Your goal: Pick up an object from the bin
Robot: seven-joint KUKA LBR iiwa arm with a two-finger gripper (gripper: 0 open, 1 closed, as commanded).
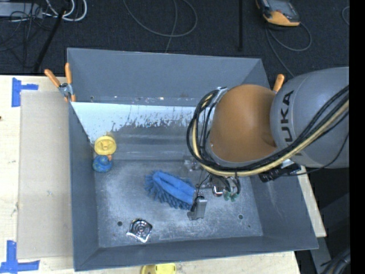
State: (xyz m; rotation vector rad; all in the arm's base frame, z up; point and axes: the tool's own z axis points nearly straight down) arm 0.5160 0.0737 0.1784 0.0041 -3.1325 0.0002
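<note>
My gripper [198,205] reaches down below the orange wrist cover, near the middle right of the bin floor. One dark fingertip shows, resting at the right end of a crumpled blue brush-like thing [169,188] that lies in the middle of the bin. Whether that thing is between the fingers is hidden by the wrist cover.
A yellow and blue toy figure [104,153] stands at the left wall. A small silver metal piece [140,229] lies near the front left. The arm and its cables cover the bin's right part.
</note>
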